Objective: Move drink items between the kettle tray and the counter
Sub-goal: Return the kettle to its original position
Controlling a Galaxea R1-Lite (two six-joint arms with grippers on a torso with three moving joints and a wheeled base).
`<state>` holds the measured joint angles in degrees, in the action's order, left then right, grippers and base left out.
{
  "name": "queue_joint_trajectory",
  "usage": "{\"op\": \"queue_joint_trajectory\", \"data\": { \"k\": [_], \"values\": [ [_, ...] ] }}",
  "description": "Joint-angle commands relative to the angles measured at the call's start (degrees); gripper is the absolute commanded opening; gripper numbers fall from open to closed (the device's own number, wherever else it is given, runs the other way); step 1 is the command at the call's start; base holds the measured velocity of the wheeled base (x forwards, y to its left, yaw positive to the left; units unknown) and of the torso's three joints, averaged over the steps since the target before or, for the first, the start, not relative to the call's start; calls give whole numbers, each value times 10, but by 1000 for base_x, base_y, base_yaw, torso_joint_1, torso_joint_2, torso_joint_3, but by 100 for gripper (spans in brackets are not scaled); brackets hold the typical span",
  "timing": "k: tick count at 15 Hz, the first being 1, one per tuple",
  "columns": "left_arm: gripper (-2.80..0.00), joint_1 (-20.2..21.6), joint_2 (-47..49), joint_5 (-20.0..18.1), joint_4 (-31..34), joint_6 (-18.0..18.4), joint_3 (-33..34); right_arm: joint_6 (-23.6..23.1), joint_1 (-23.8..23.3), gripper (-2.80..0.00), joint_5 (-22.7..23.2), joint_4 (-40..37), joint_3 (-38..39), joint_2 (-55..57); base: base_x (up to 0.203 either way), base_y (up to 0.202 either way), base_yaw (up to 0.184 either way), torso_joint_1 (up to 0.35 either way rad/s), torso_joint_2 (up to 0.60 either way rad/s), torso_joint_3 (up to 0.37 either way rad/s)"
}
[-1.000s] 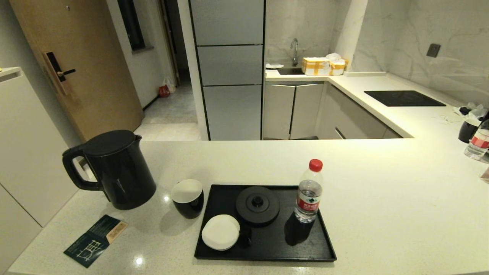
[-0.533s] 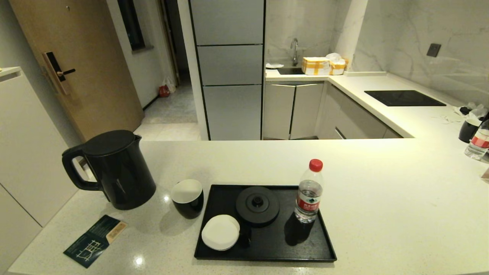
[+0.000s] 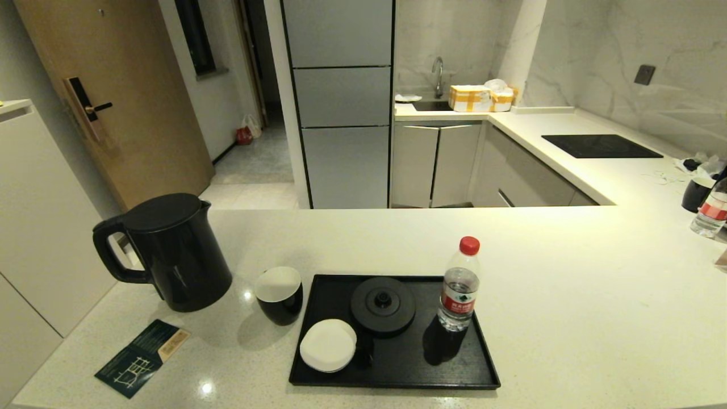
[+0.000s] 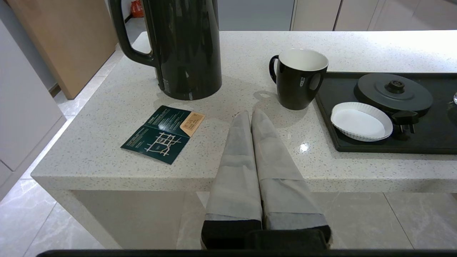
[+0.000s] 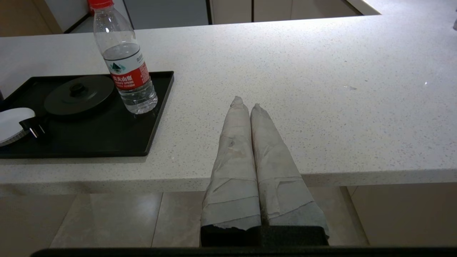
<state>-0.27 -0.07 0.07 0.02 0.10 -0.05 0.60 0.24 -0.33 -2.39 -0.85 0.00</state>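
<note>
- Claws: left claw (image 4: 251, 116) and right claw (image 5: 245, 103), each with taped fingers pressed together, holding nothing, poised at the near edge of the pale cream speckled stone surface (image 3: 568, 295).
- Tall glossy black electric kettle (image 4: 182, 46): upright on the surface, beyond the left claw.
- Small black cup with white inside (image 4: 300, 80): just beside the flat rectangular matte black tray (image 3: 397, 363), off it.
- Clear plastic bottle with red cap (image 5: 125, 60): upright on the tray, beyond the right claw toward the left claw's side.
</note>
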Motion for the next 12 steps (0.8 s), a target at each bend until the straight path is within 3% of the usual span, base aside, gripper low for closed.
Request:
{"op": "queue_joint_trajectory", "data": {
  "k": [1, 7, 9, 12],
  "values": [
    [-280, 0, 1, 0, 0, 0, 0, 0, 0, -280, 0, 0, 0, 0, 0, 0, 0, 0, 0, 0],
    [-280, 0, 1, 4, 0, 6, -7, 0, 0, -280, 0, 0, 0, 0, 0, 0, 0, 0, 0, 0],
    [-280, 0, 10, 4, 10, 3, -70, 0, 0, -280, 0, 0, 0, 1, 0, 0, 0, 0, 0, 0],
    [-280, 0, 98, 17, 54, -27, -242, 0, 0, -280, 0, 0, 0, 0, 0, 0, 0, 0, 0, 0]
  ]
}}
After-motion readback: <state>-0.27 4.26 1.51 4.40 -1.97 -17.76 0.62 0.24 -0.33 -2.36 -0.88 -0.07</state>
